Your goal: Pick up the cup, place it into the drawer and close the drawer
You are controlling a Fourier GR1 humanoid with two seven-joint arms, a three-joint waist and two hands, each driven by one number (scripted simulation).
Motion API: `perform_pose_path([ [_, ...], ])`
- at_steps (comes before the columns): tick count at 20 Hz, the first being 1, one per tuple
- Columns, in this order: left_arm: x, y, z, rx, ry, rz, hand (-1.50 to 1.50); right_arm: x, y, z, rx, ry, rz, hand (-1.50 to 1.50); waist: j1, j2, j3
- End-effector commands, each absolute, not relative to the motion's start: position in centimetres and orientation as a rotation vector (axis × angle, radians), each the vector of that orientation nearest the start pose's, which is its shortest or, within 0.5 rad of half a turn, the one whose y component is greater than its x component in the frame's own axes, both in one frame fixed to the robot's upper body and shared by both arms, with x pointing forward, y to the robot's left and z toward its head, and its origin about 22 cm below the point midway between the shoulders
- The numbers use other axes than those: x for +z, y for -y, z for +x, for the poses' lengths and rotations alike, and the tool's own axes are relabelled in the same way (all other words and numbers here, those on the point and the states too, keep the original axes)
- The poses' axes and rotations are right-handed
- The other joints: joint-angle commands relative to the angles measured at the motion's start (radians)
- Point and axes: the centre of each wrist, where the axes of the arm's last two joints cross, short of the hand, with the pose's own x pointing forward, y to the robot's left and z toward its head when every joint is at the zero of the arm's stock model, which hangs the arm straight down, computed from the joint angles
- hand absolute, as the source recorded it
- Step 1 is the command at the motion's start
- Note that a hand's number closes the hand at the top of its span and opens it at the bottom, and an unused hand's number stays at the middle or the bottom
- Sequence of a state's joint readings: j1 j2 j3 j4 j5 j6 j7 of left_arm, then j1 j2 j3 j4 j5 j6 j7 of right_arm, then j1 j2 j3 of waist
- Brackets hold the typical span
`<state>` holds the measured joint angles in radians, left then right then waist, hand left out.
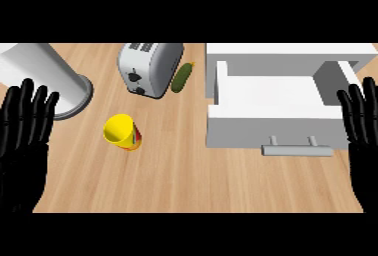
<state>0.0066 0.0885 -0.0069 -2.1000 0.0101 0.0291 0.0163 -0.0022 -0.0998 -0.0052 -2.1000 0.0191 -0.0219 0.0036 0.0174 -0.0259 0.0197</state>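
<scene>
Nearest to me are my two hands. The left hand (pixel 26 135) shows at the left edge and the right hand (pixel 362 130) at the right edge, both flat with fingers straight up, released and holding nothing; they are resting, well apart from everything on the counter (pixel 199 185).

The biggest thing on the wood is the white drawer (pixel 269 107), pulled open at the right, its handle (pixel 297 148) facing me and its tray bare as far as I can see. At far left stands a large grey cylinder (pixel 44 75), some canister I would guess. Behind centre sits a toaster (pixel 150 67) with a green vegetable (pixel 182 76) lying just beside it.

There is also the cup (pixel 122 132), yellow with a red band, standing left of centre, tilted from this angle with its open mouth toward me. I judge it light, rigid and smooth-walled, likely a bit slippery. I would take it round the middle of the body, thumb opposite fingers, below the rim. It lies nearer my left hand, yet the drawer is on the right, so the reach needs thought.
</scene>
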Motion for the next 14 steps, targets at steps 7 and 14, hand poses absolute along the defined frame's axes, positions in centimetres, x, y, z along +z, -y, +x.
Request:
perform_pose_path([
  [7,9.7,-26.1,22.9,-0.128,1.875,-0.423,-1.5,11.8,23.5,21.5,0.229,1.984,0.038,-1.5,-0.014,0.037,-0.023],
  [14,9.5,-31.5,28.5,-0.092,1.825,-0.456,-1.5,11.8,23.4,24.6,0.254,1.958,0.071,-1.5,-0.019,0.029,-0.02],
])
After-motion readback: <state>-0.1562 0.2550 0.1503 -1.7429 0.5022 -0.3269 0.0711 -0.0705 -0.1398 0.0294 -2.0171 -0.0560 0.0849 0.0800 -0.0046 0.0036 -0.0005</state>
